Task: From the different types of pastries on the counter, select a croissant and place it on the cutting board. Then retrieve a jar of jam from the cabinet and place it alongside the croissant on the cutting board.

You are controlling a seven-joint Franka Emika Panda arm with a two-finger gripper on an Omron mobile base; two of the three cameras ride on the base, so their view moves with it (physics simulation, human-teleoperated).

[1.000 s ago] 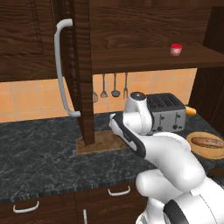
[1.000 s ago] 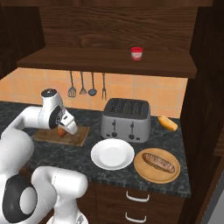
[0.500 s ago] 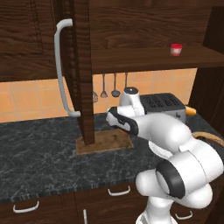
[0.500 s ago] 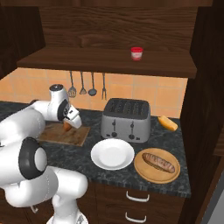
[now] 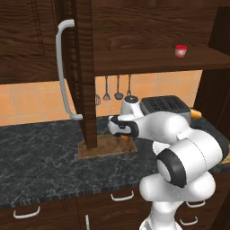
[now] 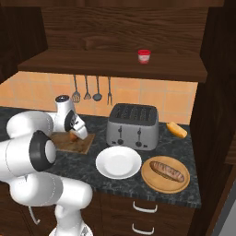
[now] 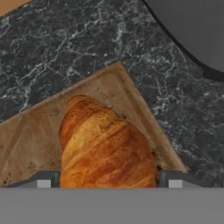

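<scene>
Dark marbled counter (image 7: 65, 48) carries the cutting board (image 7: 30, 135), where the tool (image 7: 107, 179) grips the croissant (image 7: 105, 144) between its tips.

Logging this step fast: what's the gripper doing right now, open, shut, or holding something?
Gripper: closed on the croissant, just above the cutting board.

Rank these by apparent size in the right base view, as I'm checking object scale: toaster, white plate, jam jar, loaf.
1. toaster
2. white plate, close to the toaster in spread, though flat
3. loaf
4. jam jar, smallest, though it also sits farthest back
</scene>
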